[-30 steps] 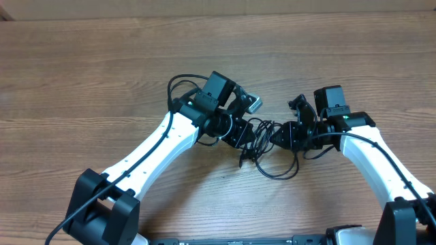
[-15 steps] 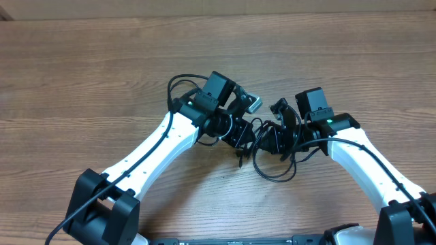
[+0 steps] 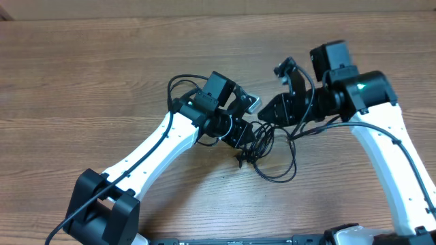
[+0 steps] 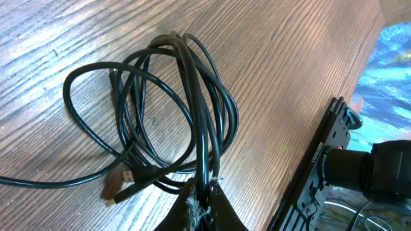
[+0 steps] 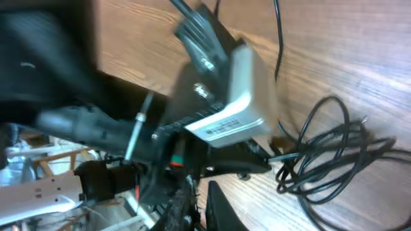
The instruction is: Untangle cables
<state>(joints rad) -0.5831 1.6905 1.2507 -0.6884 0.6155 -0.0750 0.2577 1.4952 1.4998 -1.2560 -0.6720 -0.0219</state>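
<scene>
We take this for a robotics lab or test bench. A wood-grain tabletop (image 3: 82, 68) carries two white-and-black robot arms, the left arm (image 3: 146, 160) and the right arm (image 3: 381, 146), based at its near edge. Past the tabletop's edge, the left wrist view shows black hardware (image 4: 334, 167) and crinkled blue sheeting (image 4: 398, 58).

I look down on a broad brown wood-grain table (image 3: 82, 68) catching a soft sheen of light, a lighter tan strip (image 3: 204, 7) along its far edge, crinkled blue sheeting (image 4: 393, 58) beyond one side.
</scene>
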